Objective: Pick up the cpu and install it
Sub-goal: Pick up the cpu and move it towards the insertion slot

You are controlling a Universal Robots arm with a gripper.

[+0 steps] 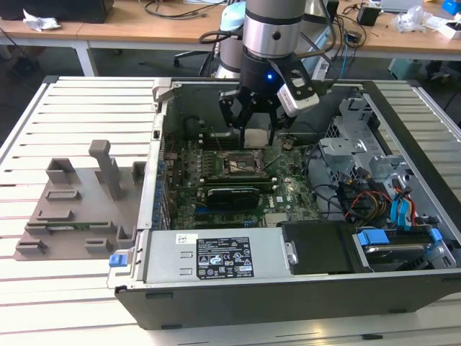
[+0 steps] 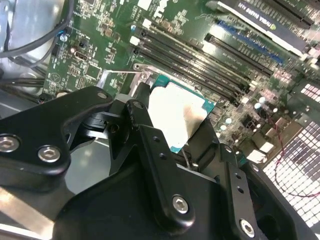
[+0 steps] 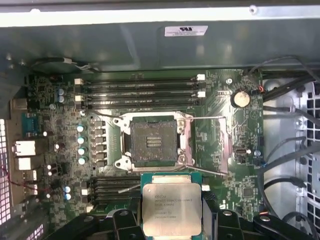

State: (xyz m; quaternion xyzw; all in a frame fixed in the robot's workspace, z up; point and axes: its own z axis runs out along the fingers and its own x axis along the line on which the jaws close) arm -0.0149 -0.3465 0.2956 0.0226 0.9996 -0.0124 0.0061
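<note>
Slatted white table holds an open computer case, with cluttered desks behind. Over the green motherboard hangs the claw. Its black fingers pinch the cpu by opposite edges. The chip sits level between them in the air, silver top up, touching nothing else. Just ahead of the claw's tips and below them lies the bare socket, contacts exposed. Memory slots lie farther past it.
</note>
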